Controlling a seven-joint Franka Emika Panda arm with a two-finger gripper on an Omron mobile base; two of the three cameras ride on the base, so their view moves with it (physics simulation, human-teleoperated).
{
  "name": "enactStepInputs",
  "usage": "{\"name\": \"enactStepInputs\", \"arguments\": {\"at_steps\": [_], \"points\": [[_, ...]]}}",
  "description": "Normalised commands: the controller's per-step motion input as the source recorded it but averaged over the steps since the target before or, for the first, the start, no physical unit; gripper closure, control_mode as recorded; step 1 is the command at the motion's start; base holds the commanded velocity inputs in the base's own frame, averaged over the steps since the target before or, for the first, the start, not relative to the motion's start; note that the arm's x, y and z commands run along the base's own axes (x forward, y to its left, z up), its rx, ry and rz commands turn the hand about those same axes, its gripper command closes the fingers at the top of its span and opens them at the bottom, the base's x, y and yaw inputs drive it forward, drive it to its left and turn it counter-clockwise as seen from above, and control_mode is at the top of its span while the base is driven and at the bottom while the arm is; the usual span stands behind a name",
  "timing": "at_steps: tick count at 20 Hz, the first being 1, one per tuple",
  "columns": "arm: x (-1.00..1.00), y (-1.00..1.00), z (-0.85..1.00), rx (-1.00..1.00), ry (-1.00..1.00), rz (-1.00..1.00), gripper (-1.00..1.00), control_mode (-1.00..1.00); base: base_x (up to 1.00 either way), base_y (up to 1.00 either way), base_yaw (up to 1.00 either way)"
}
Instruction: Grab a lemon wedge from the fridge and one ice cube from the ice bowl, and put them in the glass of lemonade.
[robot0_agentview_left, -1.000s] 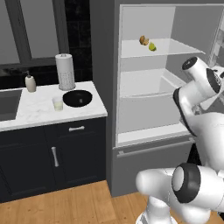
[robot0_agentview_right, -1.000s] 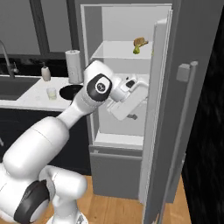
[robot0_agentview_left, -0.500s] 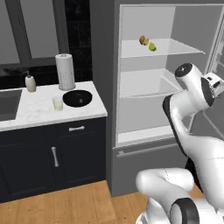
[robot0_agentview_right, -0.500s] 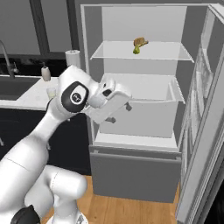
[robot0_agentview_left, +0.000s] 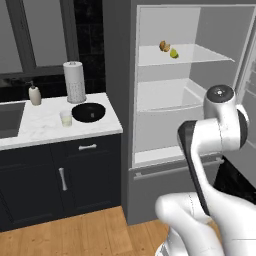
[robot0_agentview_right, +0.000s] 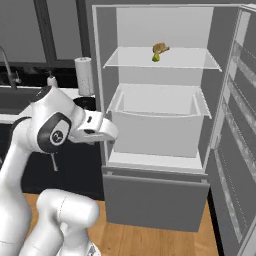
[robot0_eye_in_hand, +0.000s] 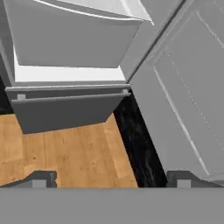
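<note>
The gripper (robot0_eye_in_hand: 112, 177) stands with its jaws wide apart and nothing between them, its two dark fingertips (robot0_eye_in_hand: 40, 178) at the bottom of the hand view, pointing down at the wooden floor (robot0_eye_in_hand: 65, 148) before the fridge (robot0_agentview_right: 160, 195). The fridge door (robot0_eye_in_hand: 188, 100) hangs open beside it. Up on the top shelf (robot0_agentview_left: 185, 54) lie two small pieces close together; the yellow-green one is probably the lemon wedge (robot0_agentview_left: 173, 53), the brownish piece (robot0_agentview_left: 164, 46) touching or just beside it. On the marble counter (robot0_agentview_left: 35, 127), the glass of lemonade (robot0_agentview_left: 66, 118) stands just beside the black ice bowl (robot0_agentview_left: 88, 112), near the paper-towel roll (robot0_agentview_left: 74, 81).
</note>
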Motion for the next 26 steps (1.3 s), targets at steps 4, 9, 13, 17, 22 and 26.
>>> {"name": "enactStepInputs", "arguments": {"at_steps": [4,9,13,17,22,26], "points": [[-0.51,0.74,-0.47,0.53,-0.17,-0.01,-1.0,-1.0,0.0,0.0,0.0],[-0.28,0.69,-0.27,0.46,-0.15,0.0,-1.0,-1.0,0.0,0.0,0.0],[-0.46,0.14,0.0,0.05,-0.02,0.0,-1.0,-1.0,0.0,0.0,0.0],[-0.35,0.0,0.0,-0.05,0.0,0.0,-1.0,-1.0,0.0,0.0,0.0],[-0.1,0.0,-0.05,-0.03,0.0,0.0,-1.0,-1.0,0.0,0.0,0.0],[0.03,0.0,-0.02,0.0,0.0,0.0,-1.0,-1.0,0.0,0.0,0.0]]}}
